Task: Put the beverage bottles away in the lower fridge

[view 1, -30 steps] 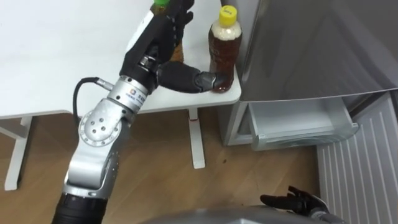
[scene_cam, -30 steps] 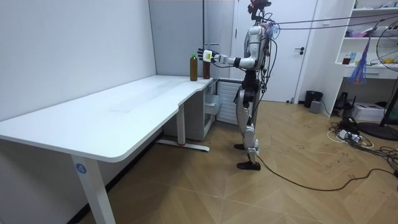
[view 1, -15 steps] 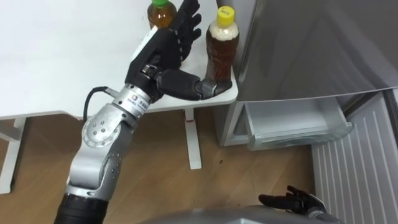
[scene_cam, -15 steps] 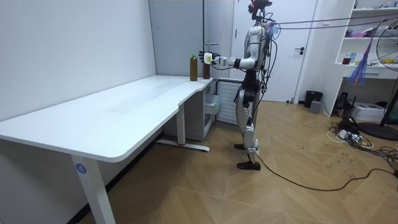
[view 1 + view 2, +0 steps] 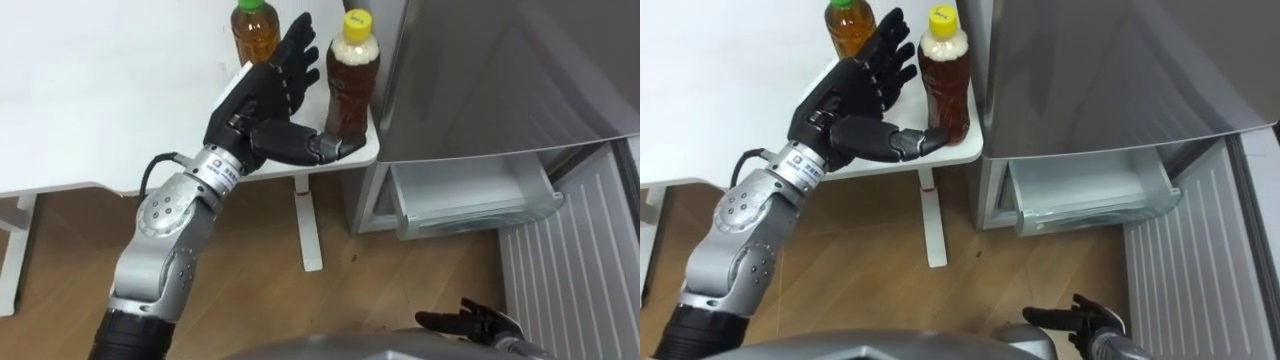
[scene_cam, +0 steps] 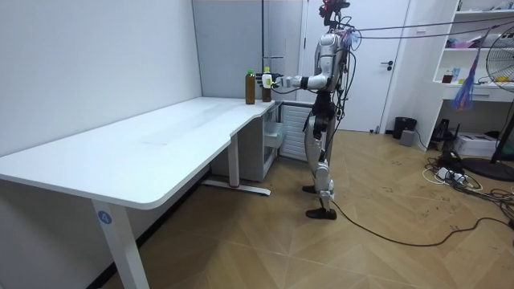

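While the left hand is spread wide with straight fingers, grasping nothing, it sits just beside the yellow-capped bottle. The bottle stands upright at the corner of the white surface, on the hand's thumb side. The thumb reaches across toward the bottle's foot, but I cannot tell whether it touches. A green-capped bottle stands to the left of the fingers, farther back on the surface. Both drinks are out of the fridge, which rises just past the yellow-capped bottle. Its lower drawer is pulled out, below and to the right of the hand.

The step in hand looks like the reach for the first drink, with the grasp not yet made. Next the palm should press to the bottle's side, and fingers and thumb should close round its body before any lift, since it stands close to the surface's edge. The right hand hangs low with loose fingers, idle.
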Available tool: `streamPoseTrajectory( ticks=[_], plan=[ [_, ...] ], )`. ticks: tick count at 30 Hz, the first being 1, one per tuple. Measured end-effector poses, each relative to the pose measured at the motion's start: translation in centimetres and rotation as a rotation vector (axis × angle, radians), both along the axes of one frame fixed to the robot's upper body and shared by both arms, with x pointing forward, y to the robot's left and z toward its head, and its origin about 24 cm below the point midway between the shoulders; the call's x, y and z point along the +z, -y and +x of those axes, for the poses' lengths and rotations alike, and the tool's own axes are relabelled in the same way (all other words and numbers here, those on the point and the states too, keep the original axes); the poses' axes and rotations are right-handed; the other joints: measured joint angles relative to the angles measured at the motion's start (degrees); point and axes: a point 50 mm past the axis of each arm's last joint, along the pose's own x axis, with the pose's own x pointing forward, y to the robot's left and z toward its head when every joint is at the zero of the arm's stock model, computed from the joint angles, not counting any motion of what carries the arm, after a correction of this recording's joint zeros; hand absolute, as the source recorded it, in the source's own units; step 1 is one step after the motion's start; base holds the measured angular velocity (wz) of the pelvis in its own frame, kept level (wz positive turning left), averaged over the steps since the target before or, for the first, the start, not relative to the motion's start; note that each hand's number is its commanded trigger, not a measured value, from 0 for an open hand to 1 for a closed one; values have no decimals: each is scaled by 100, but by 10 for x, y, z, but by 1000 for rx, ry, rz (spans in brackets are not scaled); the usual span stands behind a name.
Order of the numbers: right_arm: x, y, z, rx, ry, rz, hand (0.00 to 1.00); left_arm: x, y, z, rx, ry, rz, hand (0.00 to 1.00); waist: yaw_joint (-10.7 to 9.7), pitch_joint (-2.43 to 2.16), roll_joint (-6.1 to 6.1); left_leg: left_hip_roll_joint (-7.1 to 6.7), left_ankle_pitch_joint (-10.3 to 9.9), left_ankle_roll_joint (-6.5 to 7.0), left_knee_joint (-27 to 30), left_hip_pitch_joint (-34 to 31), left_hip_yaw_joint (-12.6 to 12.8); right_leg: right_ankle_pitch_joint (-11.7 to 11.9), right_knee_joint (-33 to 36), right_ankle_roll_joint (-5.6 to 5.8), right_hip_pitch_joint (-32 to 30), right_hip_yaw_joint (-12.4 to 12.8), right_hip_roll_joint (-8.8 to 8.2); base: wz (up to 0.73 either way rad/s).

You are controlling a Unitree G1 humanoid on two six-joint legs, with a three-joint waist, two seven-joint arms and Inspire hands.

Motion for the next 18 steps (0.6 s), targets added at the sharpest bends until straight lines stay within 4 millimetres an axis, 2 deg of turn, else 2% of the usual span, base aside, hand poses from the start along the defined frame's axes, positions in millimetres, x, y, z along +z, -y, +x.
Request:
streamPoseTrajectory(
  ticks=[2, 12, 16, 18],
  plan=[
    [0, 0, 2, 0, 0, 2, 0, 1, -1, 2, 3, 5, 2, 0, -59, 4, 16, 1, 0, 0, 0, -4, 0, 0, -4, 0, -4, 2, 1, 0],
    [0, 0, 2, 3, -6, 4, 0, 10, -4, 9, 19, 40, 13, 0, -63, 6, 28, 0, 0, 0, 2, 8, 6, -2, -8, 1, 3, 8, 1, 0],
    [0, 1, 2, 6, -7, 10, 0, 11, -7, 14, 32, 43, 35, 0, -65, 49, 24, 0, 0, 0, 0, 17, 10, -1, 3, 1, 2, 15, 1, 0],
    [0, 0, 2, 7, -8, 12, 0, 12, -8, 17, 34, 42, 44, 0, -71, 49, 24, 1, 0, 0, 0, 19, 10, -1, 5, 1, 3, 16, 2, 0]
  ],
)
